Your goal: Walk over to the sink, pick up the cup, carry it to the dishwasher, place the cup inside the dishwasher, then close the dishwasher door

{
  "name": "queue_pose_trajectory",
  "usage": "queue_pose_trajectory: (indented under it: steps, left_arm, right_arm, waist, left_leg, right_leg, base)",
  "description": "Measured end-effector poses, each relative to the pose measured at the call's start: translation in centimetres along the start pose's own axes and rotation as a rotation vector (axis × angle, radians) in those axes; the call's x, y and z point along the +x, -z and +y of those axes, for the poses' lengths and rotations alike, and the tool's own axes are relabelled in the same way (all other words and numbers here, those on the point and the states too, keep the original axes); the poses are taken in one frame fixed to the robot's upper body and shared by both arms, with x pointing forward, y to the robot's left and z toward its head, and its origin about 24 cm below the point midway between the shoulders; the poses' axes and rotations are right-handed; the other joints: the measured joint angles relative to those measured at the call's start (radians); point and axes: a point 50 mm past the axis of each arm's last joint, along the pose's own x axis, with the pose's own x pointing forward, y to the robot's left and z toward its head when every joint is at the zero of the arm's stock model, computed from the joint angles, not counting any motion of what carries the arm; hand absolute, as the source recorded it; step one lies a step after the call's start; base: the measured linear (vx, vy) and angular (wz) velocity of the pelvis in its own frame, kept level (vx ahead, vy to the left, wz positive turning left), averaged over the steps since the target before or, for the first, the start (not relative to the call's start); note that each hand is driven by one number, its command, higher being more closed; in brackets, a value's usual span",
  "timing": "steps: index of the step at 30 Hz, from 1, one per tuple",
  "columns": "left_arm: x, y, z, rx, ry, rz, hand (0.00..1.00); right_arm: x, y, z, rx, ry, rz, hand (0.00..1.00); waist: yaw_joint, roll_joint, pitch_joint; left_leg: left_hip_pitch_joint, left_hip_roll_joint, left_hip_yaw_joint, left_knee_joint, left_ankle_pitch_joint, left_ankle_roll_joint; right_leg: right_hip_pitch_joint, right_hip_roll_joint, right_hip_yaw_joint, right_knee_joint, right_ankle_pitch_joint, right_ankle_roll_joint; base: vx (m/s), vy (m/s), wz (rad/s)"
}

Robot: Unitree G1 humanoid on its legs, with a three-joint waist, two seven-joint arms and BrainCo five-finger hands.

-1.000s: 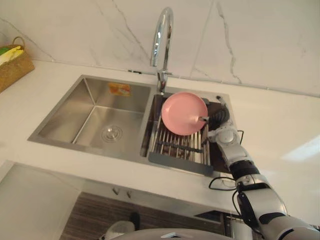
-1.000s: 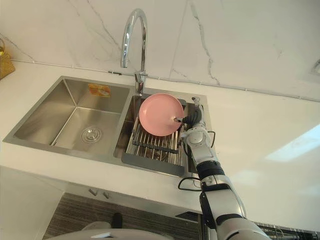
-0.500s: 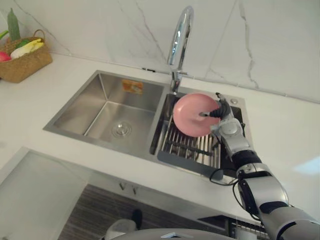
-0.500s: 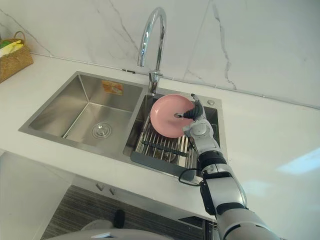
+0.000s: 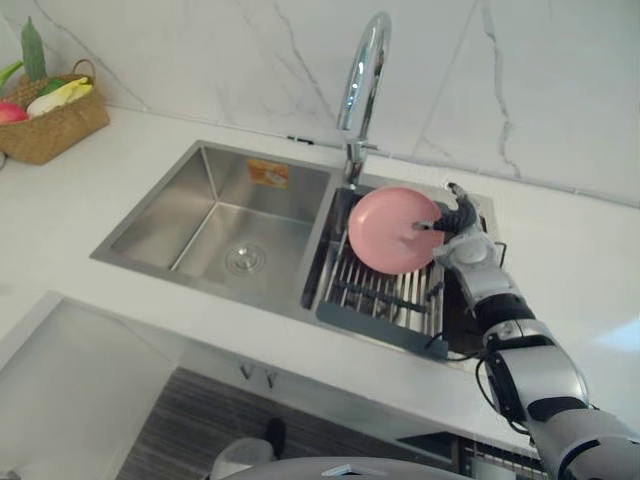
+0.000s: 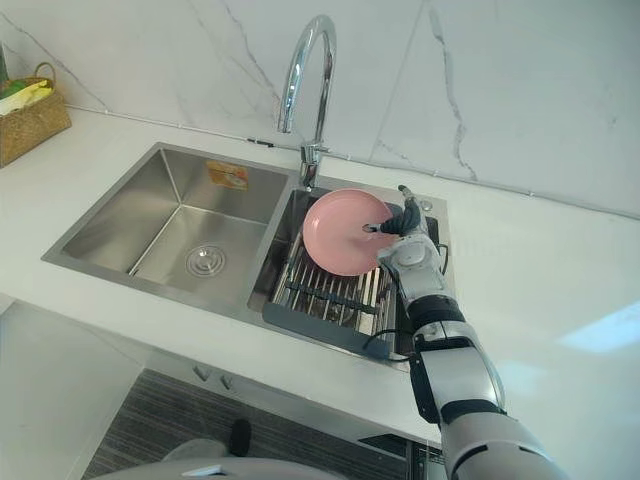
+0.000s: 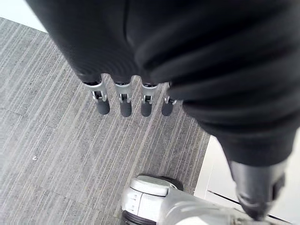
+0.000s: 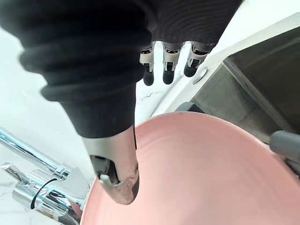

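Observation:
A pink plate stands tilted on a metal drying rack in the right basin of the steel sink. My right hand is at the plate's right rim, open. Its thumb lies over the plate's front face, and its straight fingers reach past the rim toward the sink's edge. My left hand hangs over grey striped floor with its fingers straight, holding nothing.
A tall chrome faucet rises behind the divider between the basins. The left basin has a drain. A woven basket of produce sits on the white countertop at far left. A marble wall stands behind.
The camera view has shifted since a second ago. My right hand has shifted only slightly at the plate's right rim. The plate stays on the rack.

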Motion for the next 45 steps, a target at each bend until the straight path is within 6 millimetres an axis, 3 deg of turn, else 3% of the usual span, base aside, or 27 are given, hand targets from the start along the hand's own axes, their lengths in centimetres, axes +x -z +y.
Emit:
queue_pose_trajectory:
  steps: [10, 25, 30, 45]
  left_arm:
    - [0.0, 0.3, -0.2, -0.002, 0.005, 0.002, 0.00]
    - [-0.1, 0.8, -0.4, 0.007, 0.010, 0.013, 0.00]
    - [-0.1, 0.9, -0.4, 0.008, 0.011, 0.014, 0.00]
    - [0.0, 1.2, -0.4, 0.027, 0.005, 0.027, 0.00]
  right_arm:
    - [0.1, 1.2, -0.1, 0.054, -0.111, 0.048, 0.00]
    - [0.3, 0.5, -0.7, 0.157, -0.165, 0.001, 0.00]
    - [0.3, 0.5, -1.0, 0.319, -0.207, 0.011, 0.00]
    - [-0.2, 2.3, -1.6, 0.504, -0.419, 0.103, 0.00]
  waist:
    - [0.008, 0.011, 0.007]
    - [0.011, 0.023, 0.015]
    - [0.006, 0.025, 0.018]
    - [-0.010, 0.021, 0.027]
  left_leg:
    - [-0.001, -0.002, -0.022, 0.000, 0.003, 0.002]
    - [0.001, -0.004, -0.029, 0.000, 0.009, 0.006]
    - [0.005, -0.003, -0.029, 0.000, 0.009, 0.005]
    - [0.015, 0.001, -0.025, 0.000, 0.005, -0.001]
  right_leg:
    - [0.007, 0.000, -0.019, 0.006, -0.009, -0.001]
    - [0.015, 0.000, -0.029, 0.008, -0.012, 0.000]
    - [0.016, 0.000, -0.028, 0.014, -0.014, -0.001]
    - [0.018, -0.001, -0.023, 0.030, -0.030, -0.003]
  base:
    - [0.00, -0.009, 0.05]
    - [0.00, -0.001, 0.01]
    - [0.00, 0.000, 0.00]
    - [0.00, 0.000, 0.00]
